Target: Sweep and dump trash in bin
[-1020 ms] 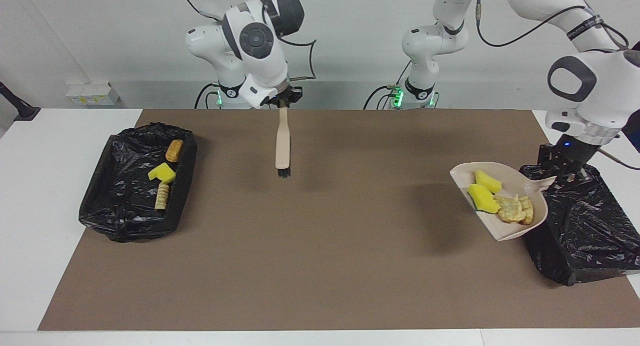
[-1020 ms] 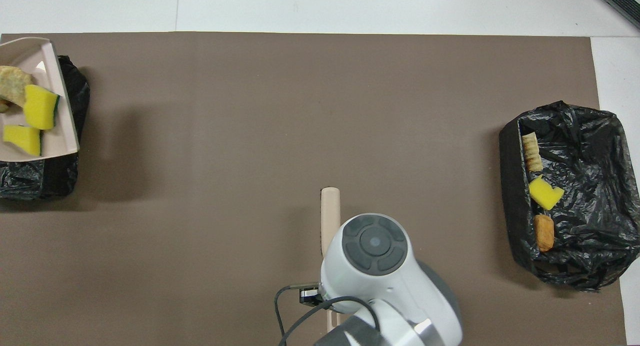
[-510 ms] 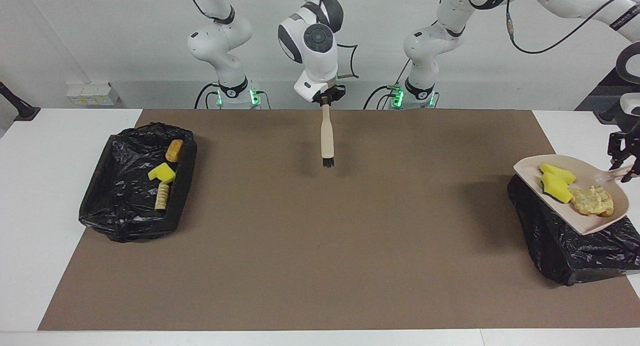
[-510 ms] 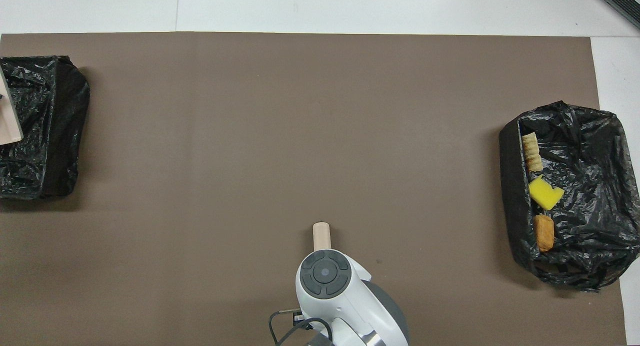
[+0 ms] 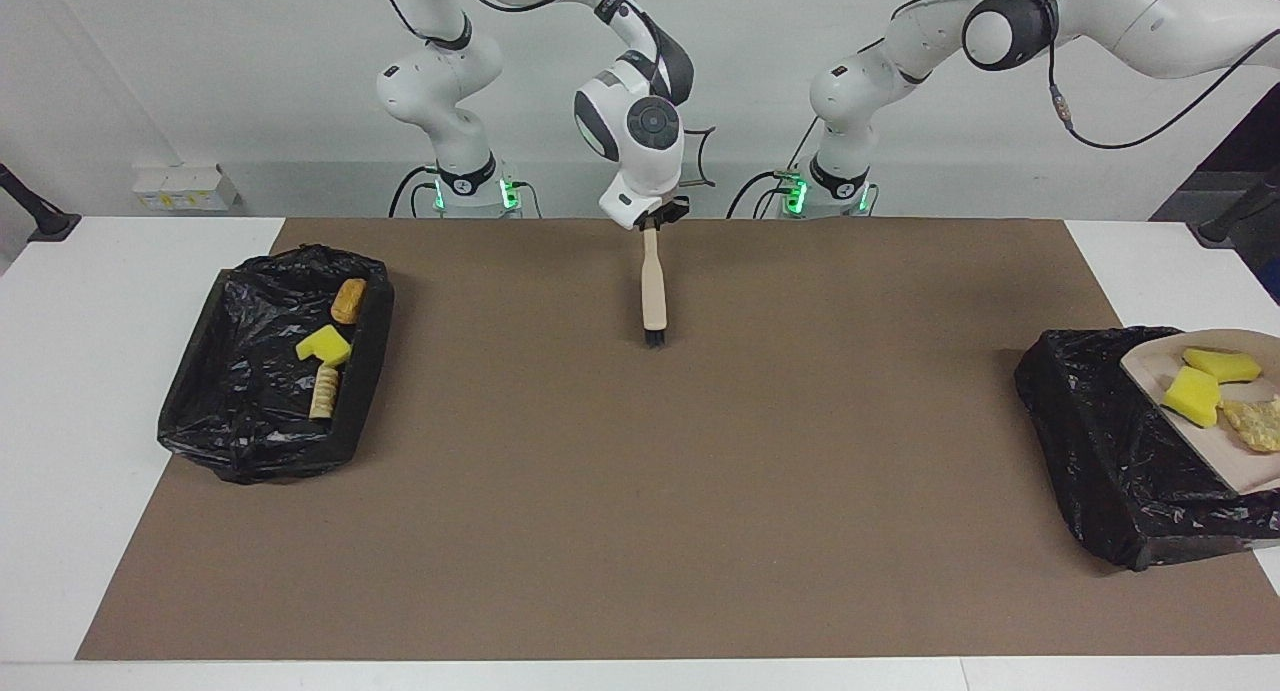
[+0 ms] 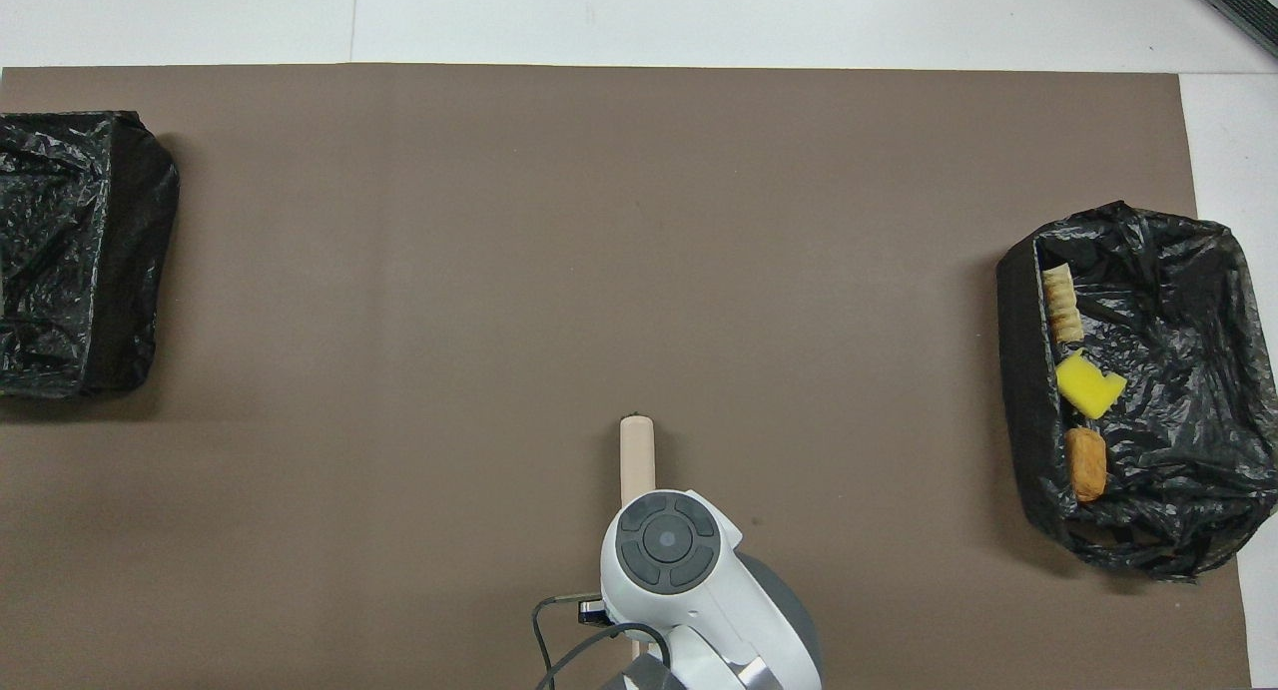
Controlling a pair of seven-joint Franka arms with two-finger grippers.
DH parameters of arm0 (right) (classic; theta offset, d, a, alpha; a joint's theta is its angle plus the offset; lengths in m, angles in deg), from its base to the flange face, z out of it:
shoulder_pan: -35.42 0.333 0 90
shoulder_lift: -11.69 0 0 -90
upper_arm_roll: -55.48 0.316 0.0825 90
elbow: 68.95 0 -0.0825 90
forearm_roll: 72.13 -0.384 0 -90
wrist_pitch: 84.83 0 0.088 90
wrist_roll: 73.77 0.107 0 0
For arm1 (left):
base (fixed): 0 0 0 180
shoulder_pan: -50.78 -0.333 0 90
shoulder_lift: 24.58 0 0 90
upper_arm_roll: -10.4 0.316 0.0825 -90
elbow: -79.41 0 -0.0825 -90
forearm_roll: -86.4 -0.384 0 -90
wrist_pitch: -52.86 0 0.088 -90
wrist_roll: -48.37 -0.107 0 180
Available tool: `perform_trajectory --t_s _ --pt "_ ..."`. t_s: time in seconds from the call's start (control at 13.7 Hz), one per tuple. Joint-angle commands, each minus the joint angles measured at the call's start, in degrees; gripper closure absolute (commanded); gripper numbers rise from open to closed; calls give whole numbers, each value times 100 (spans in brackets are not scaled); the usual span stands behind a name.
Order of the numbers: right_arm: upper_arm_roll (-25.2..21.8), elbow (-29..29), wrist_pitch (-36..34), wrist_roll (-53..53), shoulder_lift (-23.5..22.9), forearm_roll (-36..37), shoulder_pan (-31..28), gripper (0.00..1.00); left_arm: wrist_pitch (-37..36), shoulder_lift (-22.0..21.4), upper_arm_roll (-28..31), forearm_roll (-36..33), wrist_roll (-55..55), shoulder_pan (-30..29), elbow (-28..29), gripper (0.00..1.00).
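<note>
Trash rides a beige dustpan [image 5: 1215,436] over the bin [image 5: 1110,441] at the left arm's end; more scraps [image 5: 322,344] lie in the second bin [image 5: 250,421].

The right gripper [image 5: 652,221] grips a brush [image 5: 653,293] over the brown mat [image 5: 640,491] on the white table [image 5: 60,391]; the left gripper is out of view.

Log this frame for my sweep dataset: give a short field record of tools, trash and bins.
brush: hanging bristles-down from the right gripper, over the mat
dustpan: over the bin at the left arm's end
trash in dustpan: two yellow sponge chunks, bread-like piece
bin at the right arm's end: holds three scraps
left gripper: out of view
</note>
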Motion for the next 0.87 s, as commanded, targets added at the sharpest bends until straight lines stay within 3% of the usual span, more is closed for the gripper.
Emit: perform_trajectory --t_s 0.0,0.58,0.66,0.73,0.8 --pt "1 -20 180 -425 -56 -37 -204 100 19 -80 50 -243 -33 67 2 100" --pt "1 -12 171 -276 -187 -28 -214 100 151 -97 77 -2175 633 462 143 100" --pt "1 -12 171 -294 -196 -28 -214 75 168 -115 77 -2333 730 454 143 100" --pt "1 -3 171 -337 -196 -11 -214 30 160 -133 86 -2448 740 462 134 100" --pt "-8 14 180 -381 -205 50 -214 0 160 -185 94 -2597 749 471 134 100"
